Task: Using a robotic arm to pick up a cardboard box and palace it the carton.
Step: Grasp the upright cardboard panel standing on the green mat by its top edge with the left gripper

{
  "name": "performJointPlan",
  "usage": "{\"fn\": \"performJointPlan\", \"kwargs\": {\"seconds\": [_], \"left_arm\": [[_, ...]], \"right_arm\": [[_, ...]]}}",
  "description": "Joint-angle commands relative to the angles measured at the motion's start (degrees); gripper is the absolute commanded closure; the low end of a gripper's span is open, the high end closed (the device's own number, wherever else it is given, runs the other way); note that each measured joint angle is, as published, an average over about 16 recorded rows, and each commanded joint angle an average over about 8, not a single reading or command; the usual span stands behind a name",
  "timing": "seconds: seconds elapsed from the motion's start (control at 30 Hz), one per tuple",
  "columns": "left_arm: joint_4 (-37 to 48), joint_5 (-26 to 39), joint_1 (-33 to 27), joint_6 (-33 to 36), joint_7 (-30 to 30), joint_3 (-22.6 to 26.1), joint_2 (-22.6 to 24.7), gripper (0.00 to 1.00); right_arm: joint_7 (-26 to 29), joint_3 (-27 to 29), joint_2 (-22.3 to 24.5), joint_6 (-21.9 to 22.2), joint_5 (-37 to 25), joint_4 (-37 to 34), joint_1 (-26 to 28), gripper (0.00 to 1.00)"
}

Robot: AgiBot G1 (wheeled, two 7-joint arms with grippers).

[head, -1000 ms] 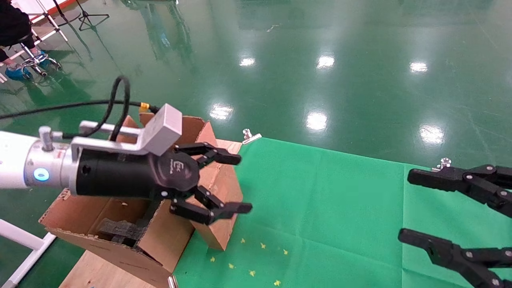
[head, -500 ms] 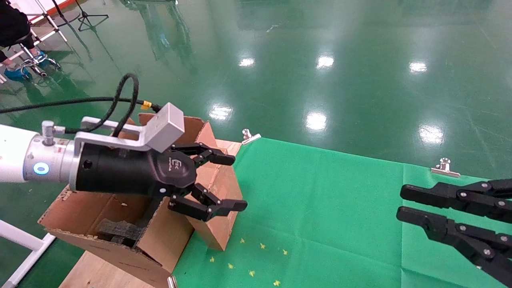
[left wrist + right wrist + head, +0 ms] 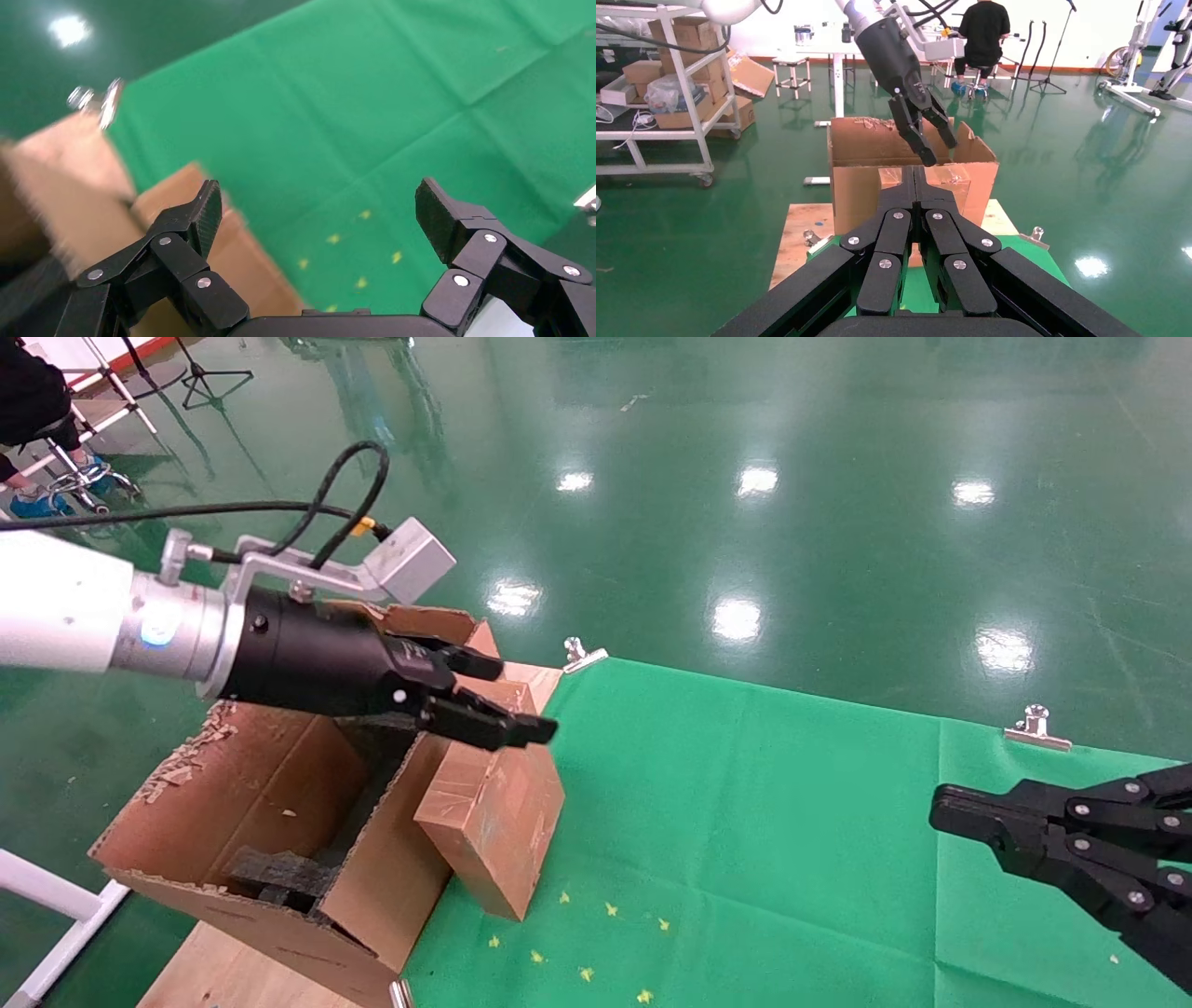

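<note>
The small brown cardboard box [image 3: 494, 808] stands tilted on the green cloth, leaning against the right flap of the big torn carton [image 3: 242, 775]. Dark foam [image 3: 279, 873] lies inside the carton. My left gripper [image 3: 523, 699], on the white arm, is open and empty. It hovers over the box's upper end without touching it. In the left wrist view the open gripper [image 3: 320, 210] shows the box [image 3: 242, 256] beside one finger and the carton flap [image 3: 63, 182] behind it. My right gripper [image 3: 941, 803] is shut and empty, low at the right; its wrist view [image 3: 914, 172] faces the carton [image 3: 856, 189], the box [image 3: 951, 184] and the left gripper [image 3: 938, 149].
Metal clips [image 3: 585, 654] [image 3: 1036, 727] hold the green cloth [image 3: 745, 822] at the table's far edge. Yellow flecks [image 3: 596, 933] lie near the box. The carton rests on a wooden board [image 3: 223, 971]. Shelving [image 3: 673, 84] and a seated person [image 3: 982, 35] are far behind.
My left gripper has sunk a little, moved forward and rolled, so its fingers now show edge-on. My right gripper has shut. The box has not moved.
</note>
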Motion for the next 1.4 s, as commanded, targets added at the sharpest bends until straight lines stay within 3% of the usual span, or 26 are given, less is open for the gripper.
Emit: {"fn": "performJointPlan", "kwargs": {"seconds": [0.03, 0.33, 0.7, 0.73, 0.9, 0.93, 0.97, 1.0, 1.2, 1.23, 1.4], "left_arm": [[-0.3, 3.3, -2.1, 0.7, -4.1, 1.1, 0.7, 0.0], [0.9, 11.7, -5.9, 3.7, -14.9, 6.5, 3.1, 0.0], [3.0, 12.4, -5.1, 3.5, -17.9, 11.1, 4.9, 0.0], [3.0, 12.5, -5.1, 3.5, -18.1, 11.4, 5.0, 0.0], [2.8, 13.1, -5.2, 3.5, -19.0, 12.9, 5.5, 0.0], [2.7, 13.3, -5.2, 3.5, -19.1, 13.2, 5.6, 0.03], [2.5, 13.5, -5.3, 3.5, -19.1, 13.4, 5.6, 0.11], [2.4, 13.7, -5.3, 3.4, -19.2, 13.6, 5.7, 0.23], [2.1, 14.2, -5.5, 3.3, -19.2, 14.1, 5.8, 0.95], [2.1, 14.1, -5.5, 3.3, -19.2, 14.1, 5.8, 1.0], [2.2, 14.0, -5.5, 3.3, -19.2, 13.9, 5.7, 1.0]], "right_arm": [[0.0, 0.0, 0.0, 0.0, 0.0, 0.0, 0.0, 1.0], [0.0, 0.0, 0.0, 0.0, 0.0, 0.0, 0.0, 1.0], [0.0, 0.0, 0.0, 0.0, 0.0, 0.0, 0.0, 1.0], [0.0, 0.0, 0.0, 0.0, 0.0, 0.0, 0.0, 0.93], [0.0, 0.0, 0.0, 0.0, 0.0, 0.0, 0.0, 0.3], [0.0, 0.0, 0.0, 0.0, 0.0, 0.0, 0.0, 0.18], [0.0, 0.0, 0.0, 0.0, 0.0, 0.0, 0.0, 0.05], [0.0, 0.0, 0.0, 0.0, 0.0, 0.0, 0.0, 0.0], [0.0, 0.0, 0.0, 0.0, 0.0, 0.0, 0.0, 0.0], [0.0, 0.0, 0.0, 0.0, 0.0, 0.0, 0.0, 0.0], [0.0, 0.0, 0.0, 0.0, 0.0, 0.0, 0.0, 0.0]]}}
